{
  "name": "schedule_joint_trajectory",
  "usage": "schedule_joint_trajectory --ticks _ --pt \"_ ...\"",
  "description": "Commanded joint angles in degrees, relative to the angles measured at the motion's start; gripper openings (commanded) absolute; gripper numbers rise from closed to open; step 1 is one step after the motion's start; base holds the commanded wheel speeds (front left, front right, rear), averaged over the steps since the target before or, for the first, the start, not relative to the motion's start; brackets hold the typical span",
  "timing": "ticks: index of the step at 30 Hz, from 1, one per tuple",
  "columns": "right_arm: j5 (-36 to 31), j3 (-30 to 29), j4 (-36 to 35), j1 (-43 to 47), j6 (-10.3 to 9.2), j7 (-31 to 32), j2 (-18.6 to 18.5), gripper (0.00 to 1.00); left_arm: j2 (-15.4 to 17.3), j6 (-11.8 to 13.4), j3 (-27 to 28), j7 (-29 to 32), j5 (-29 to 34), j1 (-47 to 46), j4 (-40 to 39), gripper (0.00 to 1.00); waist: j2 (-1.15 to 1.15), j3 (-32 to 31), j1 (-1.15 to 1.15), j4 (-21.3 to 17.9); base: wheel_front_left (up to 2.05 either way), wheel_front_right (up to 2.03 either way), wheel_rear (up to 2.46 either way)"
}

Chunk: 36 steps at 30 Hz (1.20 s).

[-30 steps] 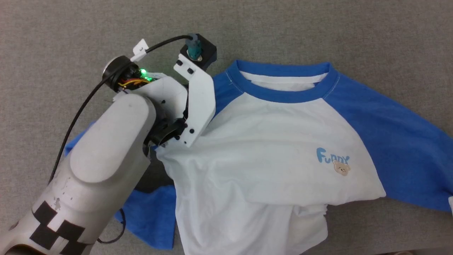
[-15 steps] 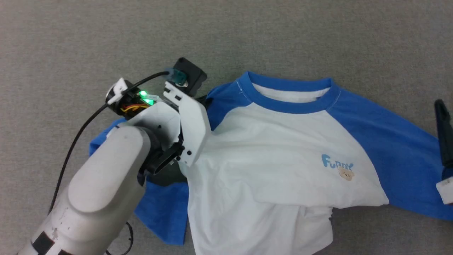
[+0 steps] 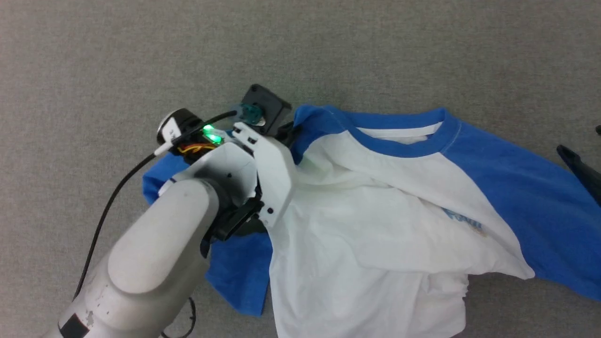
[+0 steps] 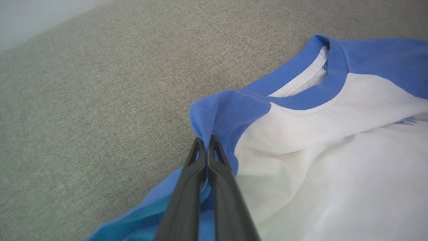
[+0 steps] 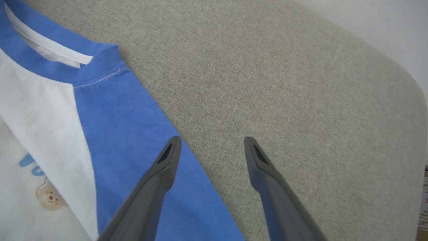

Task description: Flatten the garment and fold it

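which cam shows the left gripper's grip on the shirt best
Left wrist view: the left gripper is shut on a blue fold of the garment. In the head view its wrist hides the pinch; the right wrist view faces the far sleeve.

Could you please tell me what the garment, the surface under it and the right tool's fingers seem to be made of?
The garment: thin, soft knit, probably cotton jersey, matte; it bunches and creases where the left tool pinches it. The surface: grey-beige woven fabric, visible coarse weave. The right tool has dark fingers, smooth, probably moulded plastic.
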Motion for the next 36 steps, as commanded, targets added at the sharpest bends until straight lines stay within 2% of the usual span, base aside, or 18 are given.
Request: schedule_joint_trajectory --ticks 1,9,13,15,16,17,21,24,31,36 --pt "1.34 2.36 0.65 -1.54 -0.05 0.79 -1.18 1.0 -0.67 0.12 -0.34 -0.55 0.7 -1.65 0.51 0.0 0.0 1.65 0.0 1.18 0.0 0.0 0.0" --pt "4.77 14.07 2.6 -5.45 -0.05 1.91 -8.03 1.0 -2.94 -0.28 -1.57 -0.99 1.34 -5.01 2.59 0.0 0.0 4.13 0.0 2.45 0.0 0.0 0.0" --pt "5.9 19.09 4.08 -7.46 -0.05 0.86 -9.76 1.0 -3.91 -0.29 -1.92 -1.22 1.37 -6.22 3.48 0.0 0.0 5.21 0.0 3.09 0.0 0.0 0.0" --pt "6.76 21.18 4.71 -8.6 -0.05 0.66 -10.4 0.38 -4.15 -0.32 -2.0 -1.48 1.37 -6.58 4.06 0.0 0.0 5.44 0.0 3.19 0.0 0.0 0.0" --pt "6.69 22.23 4.8 -9.35 -0.05 0.23 -10.83 0.12 -4.23 -0.33 -2.0 -1.66 1.34 -6.72 4.37 0.0 0.0 5.48 0.0 3.21 0.0 0.0 0.0" --pt "6.51 23.08 5.06 -10.13 -0.05 -0.4 -11.17 0.0 -4.28 -0.35 -1.96 -1.92 1.29 -6.82 4.72 0.0 0.0 5.42 0.0 3.19 0.0 0.0 0.0" --pt "5.76 23.24 7.21 -12.59 -0.05 -4.18 -10.35 0.0 -4.37 -0.24 -1.53 -3.74 1.12 -6.64 5.83 0.0 0.0 4.62 0.0 2.89 0.0 0.0 0.0" --pt "4.31 21.88 9.62 -14.52 -0.05 -9.26 -8.33 0.0 -4.39 -0.02 -0.69 -7.55 1.43 -6.54 6.7 0.0 0.0 3.39 0.0 2.43 0.0 0.0 0.0" --pt "1.82 15.34 13.06 -16.96 -0.05 -20.08 -1.27 0.0 -4.84 1.62 2.27 -17.53 2.11 -6.66 7.78 0.0 0.0 -1.84 0.0 1.05 0.0 0.0 0.0" --pt "-0.76 9.77 14.77 -18.79 -0.05 -23.31 4.49 0.0 -4.56 2.99 4.18 -21.94 3.06 -8.22 7.03 0.0 0.0 -7.48 0.0 0.32 0.0 0.0 0.0"
